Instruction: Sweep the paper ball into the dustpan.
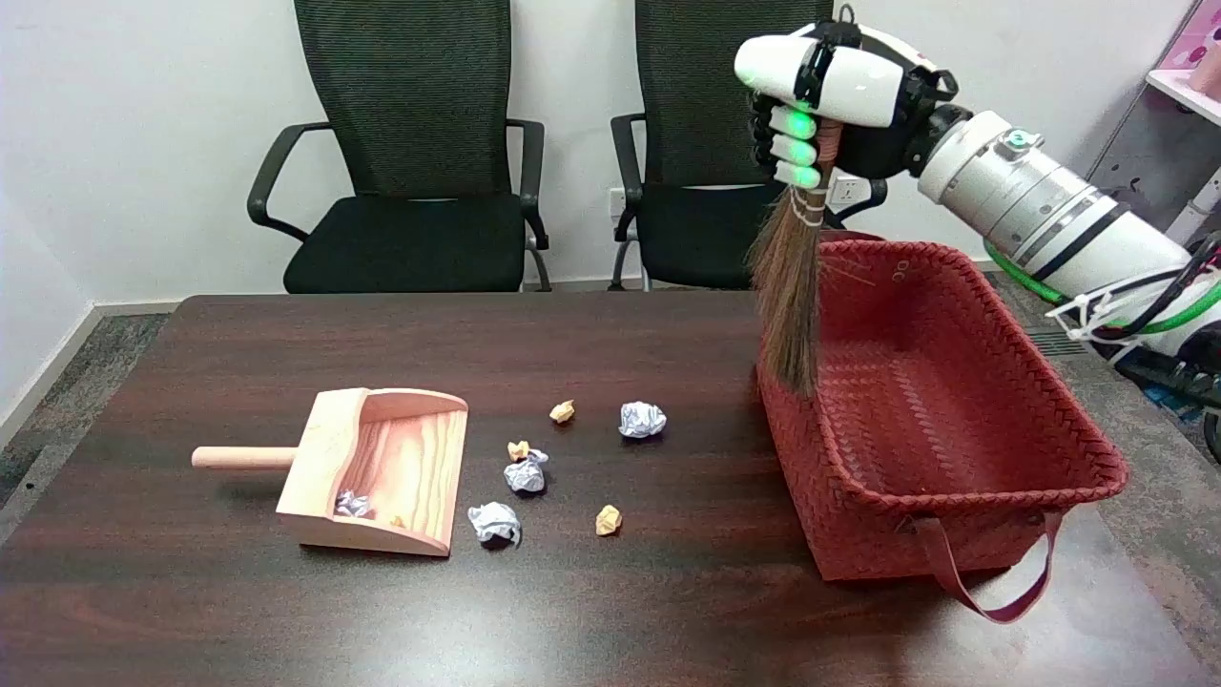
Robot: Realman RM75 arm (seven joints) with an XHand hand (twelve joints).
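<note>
My right hand (828,105) is raised high at the upper right and grips the handle of a small straw broom (790,286), whose bristles hang down over the left rim of the red basket. A wooden dustpan (382,468) lies on the table at left, mouth facing right, with a small silver paper ball (353,504) and a tan scrap inside. Several paper balls lie on the table right of it: silver ones (642,419), (526,473), (495,522) and small tan ones (563,411), (609,520). The broom is well above and to the right of them.
A red woven basket (954,496) with a strap handle stands on the right part of the dark wooden table (238,601). Two black office chairs (410,191) stand behind the table's far edge.
</note>
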